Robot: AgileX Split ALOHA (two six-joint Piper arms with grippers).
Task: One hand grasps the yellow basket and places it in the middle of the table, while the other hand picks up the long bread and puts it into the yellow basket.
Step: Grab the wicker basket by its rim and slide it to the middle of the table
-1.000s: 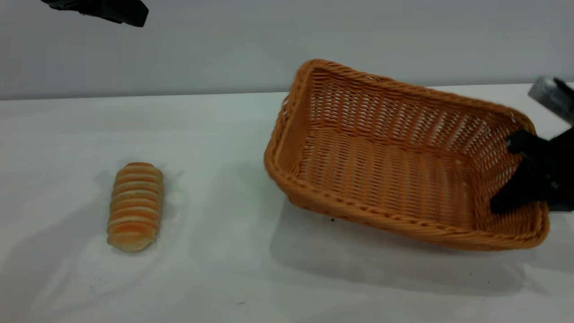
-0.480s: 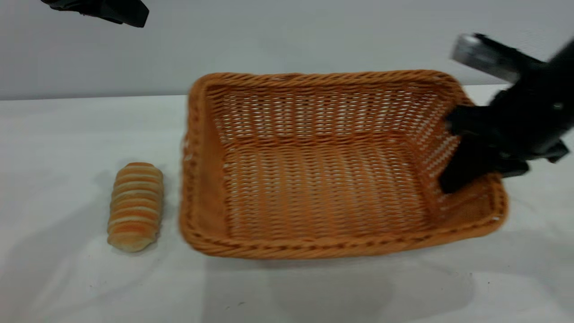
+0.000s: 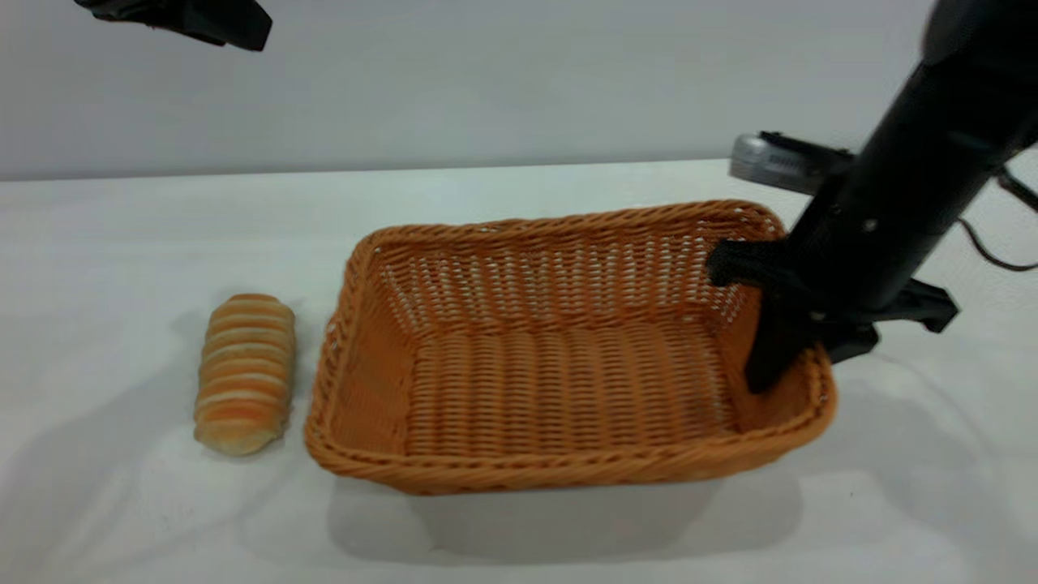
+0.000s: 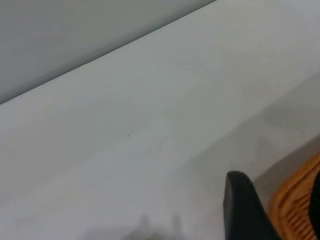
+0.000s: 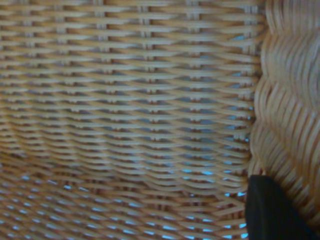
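the right gripper (image 3: 791,357) has its jaws clamped on the right end wall of the yellow basket (image 3: 559,381), which sits near mid-counter (image 3: 122,243); the long bread (image 3: 245,371) lies just beside the basket's left end. the left gripper (image 3: 203,20) hangs high at the far left, and its jaws are partly open.

No readable text, labels, brand marks, numbers or signs in any view, none on the yellow basket (image 3: 568,357), the long bread (image 3: 243,373), the desk (image 3: 519,527), or the arms
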